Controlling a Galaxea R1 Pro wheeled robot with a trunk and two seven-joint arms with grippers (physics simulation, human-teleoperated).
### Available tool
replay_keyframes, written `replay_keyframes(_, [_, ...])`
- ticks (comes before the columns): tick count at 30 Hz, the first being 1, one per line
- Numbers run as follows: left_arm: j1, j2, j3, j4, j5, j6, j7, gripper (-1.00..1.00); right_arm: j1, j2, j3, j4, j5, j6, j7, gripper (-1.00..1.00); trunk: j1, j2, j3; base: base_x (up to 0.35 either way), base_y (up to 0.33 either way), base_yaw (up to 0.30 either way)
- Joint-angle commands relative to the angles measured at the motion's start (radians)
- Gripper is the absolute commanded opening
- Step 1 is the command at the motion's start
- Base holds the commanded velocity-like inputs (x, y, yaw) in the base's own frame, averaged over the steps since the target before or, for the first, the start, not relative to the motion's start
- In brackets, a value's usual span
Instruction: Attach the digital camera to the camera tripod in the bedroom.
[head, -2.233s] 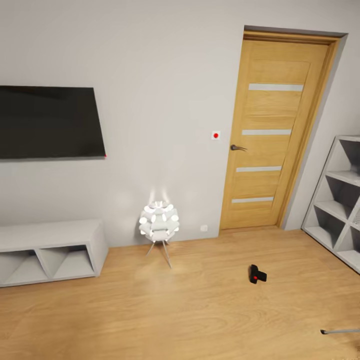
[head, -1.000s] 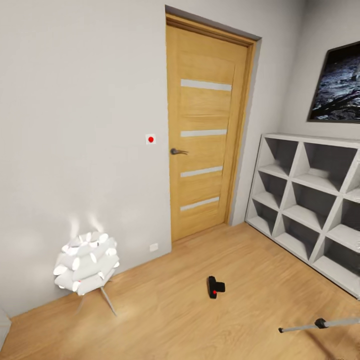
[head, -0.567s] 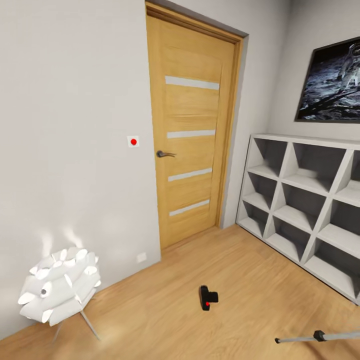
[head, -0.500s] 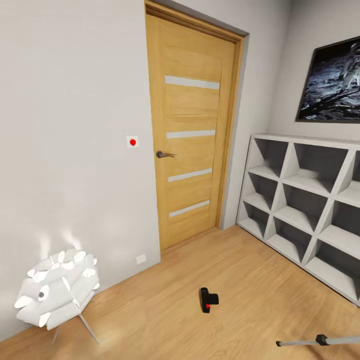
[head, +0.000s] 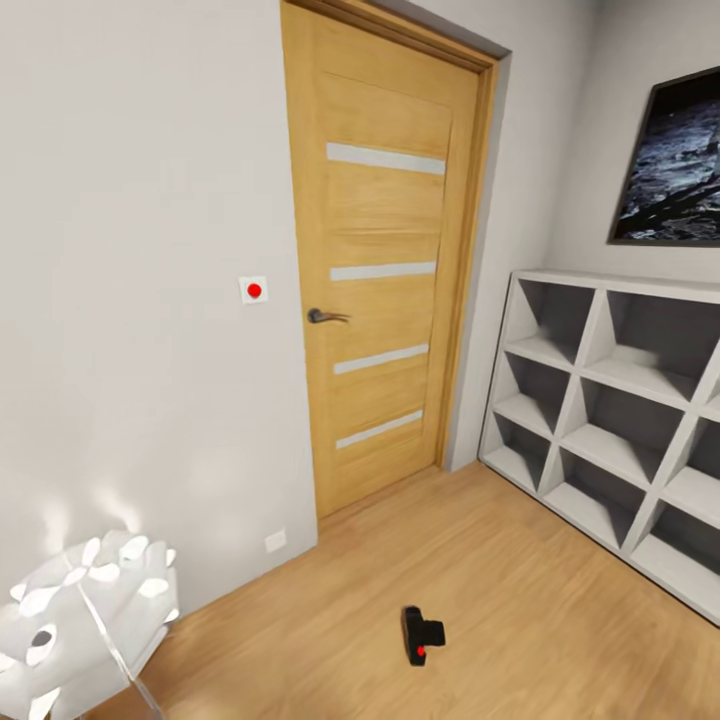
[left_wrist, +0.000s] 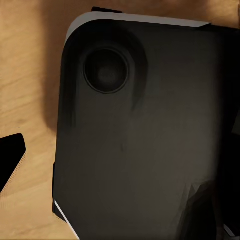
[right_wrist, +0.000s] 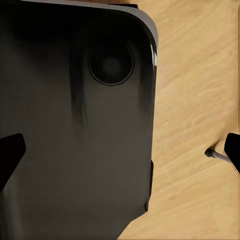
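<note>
The digital camera (head: 421, 636) lies on the light wood floor in the head view, small and black with a red button, in front of the door. In the right wrist view, a black foot and thin silver leg of the camera tripod (right_wrist: 215, 154) rest on the floor beside my dark base (right_wrist: 75, 125). My right gripper (right_wrist: 120, 152) is open, its black fingertips (right_wrist: 10, 155) far apart, holding nothing. My left gripper (left_wrist: 120, 150) hangs over the dark base (left_wrist: 140, 130), open and empty, one fingertip (left_wrist: 10, 160) over the floor.
A shut wooden door (head: 385, 270) stands ahead. Grey cube shelving (head: 620, 400) lines the right wall under a moon picture (head: 670, 160). A glowing white lamp (head: 80, 630) on thin legs stands at the near left. A red-dot switch (head: 253, 290) is on the wall.
The head view has swung right and moved closer, so the TV and low cabinet left the picture. The lamp slid to the lower left corner and the tripod leg dropped out at lower right.
</note>
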Motion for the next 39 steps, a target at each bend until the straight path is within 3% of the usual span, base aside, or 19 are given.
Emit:
replay_keyframes(1, [0.0,0.0,0.0,0.0,0.008,-0.003,0.0,1.0,0.0,0.0,0.001,0.0,0.001,-0.003,0.0,1.0,0.001,0.0,-0.001,0.323,0.0,0.0])
replay_keyframes(39, [0.0,0.0,0.0,0.0,0.005,-0.006,0.0,1.0,0.0,0.001,0.001,0.0,0.001,-0.006,-0.004,1.0,0.001,0.0,-0.001,0.323,0.087,0.0])
